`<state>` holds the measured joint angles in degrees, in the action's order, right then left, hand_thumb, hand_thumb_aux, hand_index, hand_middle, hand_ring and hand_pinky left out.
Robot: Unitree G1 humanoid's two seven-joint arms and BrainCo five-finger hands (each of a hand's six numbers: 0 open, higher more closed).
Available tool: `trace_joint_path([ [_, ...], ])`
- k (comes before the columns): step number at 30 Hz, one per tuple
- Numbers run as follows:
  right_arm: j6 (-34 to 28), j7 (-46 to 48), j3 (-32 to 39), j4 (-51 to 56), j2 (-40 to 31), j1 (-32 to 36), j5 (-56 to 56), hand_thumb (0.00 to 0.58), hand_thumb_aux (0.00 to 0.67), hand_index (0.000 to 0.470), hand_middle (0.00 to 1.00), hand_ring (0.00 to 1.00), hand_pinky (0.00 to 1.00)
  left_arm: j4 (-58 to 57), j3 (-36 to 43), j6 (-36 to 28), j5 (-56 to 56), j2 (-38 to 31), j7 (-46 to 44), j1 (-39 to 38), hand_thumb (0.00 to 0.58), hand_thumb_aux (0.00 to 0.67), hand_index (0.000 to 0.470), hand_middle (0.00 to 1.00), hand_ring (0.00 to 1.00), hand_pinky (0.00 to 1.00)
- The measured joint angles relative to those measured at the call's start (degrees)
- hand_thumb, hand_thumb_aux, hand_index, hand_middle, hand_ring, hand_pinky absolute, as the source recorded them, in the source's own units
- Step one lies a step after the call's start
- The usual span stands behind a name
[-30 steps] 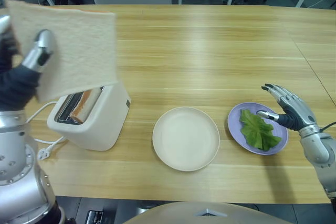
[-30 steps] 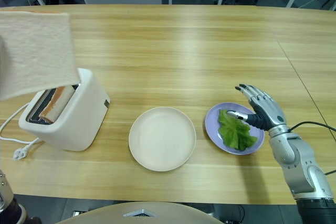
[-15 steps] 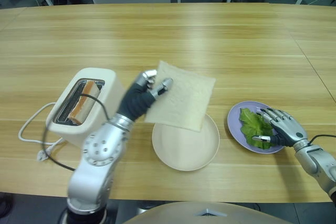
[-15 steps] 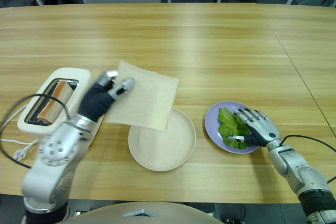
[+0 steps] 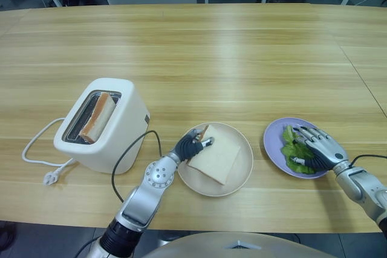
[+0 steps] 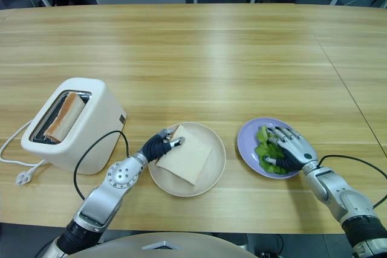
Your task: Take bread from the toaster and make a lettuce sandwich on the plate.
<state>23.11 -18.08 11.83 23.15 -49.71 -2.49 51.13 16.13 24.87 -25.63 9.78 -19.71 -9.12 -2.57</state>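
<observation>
On the tabletop's near half, the left hand pinches a bread slice on the cream plate. The right hand clutches lettuce.

Bright, even light falls from overhead on the worktop, leaving a broad pale sheen across its far middle but no hard glare. Shadows are soft and short: the toaster darkens the wood just at its near base, and the plate and the purple plate cast thin dim crescents along their near rims. The room beyond the far edge is dimmer. That far edge bows slightly toward the left and right corners.
</observation>
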Motion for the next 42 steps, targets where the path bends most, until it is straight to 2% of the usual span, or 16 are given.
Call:
trace_joint_path([
  [5, -0.2, 0.8, 0.0, 0.1, 0.0, 0.1, -0.3, 0.58, 0.67, 0.46, 0.0, 0.0, 0.0, -5.8, 2.3, 4.1, 6.6, -1.6, 0.3, 2.8, 0.58, 0.67, 0.46, 1.0, 1.0, 1.0],
  [6, -0.1, 0.8, 0.0, 0.1, -0.1, 0.1, -0.3, 0.58, 0.67, 0.46, 0.0, 0.0, 0.0, -6.6, 2.7, 4.6, 7.7, -1.9, 0.3, 3.2, 0.568, 0.575, 0.395, 1.0, 1.0, 1.0],
  [7, -0.1, 0.9, 0.0, 0.1, -0.1, 0.1, -0.4, 0.58, 0.67, 0.46, 0.0, 0.0, 0.0, -7.5, 3.3, 5.4, 9.4, -2.0, 0.5, 3.5, 0.524, 0.462, 0.317, 1.0, 1.0, 1.0],
  [8, 0.0, 1.0, 0.0, 0.1, -0.1, 0.1, -0.4, 0.58, 0.67, 0.46, 0.0, 0.0, 0.0, -8.0, 3.8, 5.9, 10.8, -2.1, 0.8, 3.7, 0.0, 0.0, 0.0, 1.0, 1.0, 1.0],
  [12, 0.3, 1.4, 0.0, 0.0, -0.1, 0.0, -1.2, 0.58, 0.67, 0.46, 0.0, 0.0, 0.0, -10.6, 6.5, 7.6, 18.6, -4.2, 2.4, 4.3, 0.0, 0.0, 0.0, 1.0, 1.0, 1.0],
  [13, 0.6, 1.4, -0.1, 0.0, -0.1, 0.0, -1.6, 0.58, 0.67, 0.46, 0.0, 0.0, 0.0, -11.1, 7.0, 7.9, 20.8, -4.7, 3.0, 4.3, 0.0, 0.0, 0.0, 0.73, 0.73, 0.73],
  [14, 0.8, 1.7, -0.2, -0.1, -0.1, -0.1, -2.2, 0.58, 0.67, 0.46, 0.0, 0.0, 0.0, -11.1, 7.6, 8.4, 22.9, -5.3, 3.6, 4.4, 0.0, 0.0, 0.0, 0.6, 0.6, 0.6],
  [15, 1.1, 1.8, -0.4, -0.3, -0.1, -0.3, -2.7, 0.58, 0.67, 0.46, 0.0, 0.0, 0.0, -11.0, 8.0, 9.1, 25.3, -5.7, 4.3, 4.6, 0.0, 0.0, 0.0, 0.6, 0.6, 0.6],
  [16, 1.3, 1.9, -0.4, -0.6, -0.1, -0.3, -3.0, 0.58, 0.67, 0.46, 0.0, 0.0, 0.0, -10.9, 8.3, 9.7, 26.8, -6.0, 4.8, 4.8, 0.0, 0.0, 0.0, 0.08, 0.08, 0.08],
  [17, 1.5, 1.9, -0.5, -1.3, -0.1, -0.3, -3.3, 0.58, 0.67, 0.46, 0.0, 0.0, 0.0, -10.6, 8.4, 10.2, 28.9, -6.1, 5.3, 5.1, 0.0, 0.0, 0.0, 0.0, 0.0, 0.0],
  [24, 2.5, 3.3, -5.1, -11.8, -0.1, -2.0, -9.1, 0.58, 0.67, 0.46, 0.0, 0.0, 0.0, -2.4, 9.6, 15.0, 43.0, -9.6, 6.5, 7.4, 0.0, 0.0, 0.0, 0.0, 0.0, 0.0],
  [31, 1.9, 9.0, -6.4, -21.8, 2.9, -2.2, -12.6, 0.58, 0.67, 0.46, 0.0, 0.0, 0.0, 7.1, 3.7, 16.6, 46.0, -9.6, 5.1, 7.3, 0.0, 0.0, 0.0, 0.0, 0.0, 0.0],
  [34, 1.3, 12.5, -5.5, -24.9, 5.7, -1.7, -14.1, 0.58, 0.67, 0.46, 0.0, 0.0, 0.0, 12.9, -0.9, 16.5, 46.7, -10.8, 2.9, 5.3, 0.0, 0.0, 0.0, 0.0, 0.0, 0.0],
  [42, 1.3, 19.3, 4.3, -27.0, 15.3, 3.3, -11.3, 0.58, 0.67, 0.46, 0.0, 0.0, 0.0, 28.1, -19.7, 14.8, 46.1, -13.9, -4.1, -4.4, 0.0, 0.0, 0.0, 0.0, 0.0, 0.0],
])
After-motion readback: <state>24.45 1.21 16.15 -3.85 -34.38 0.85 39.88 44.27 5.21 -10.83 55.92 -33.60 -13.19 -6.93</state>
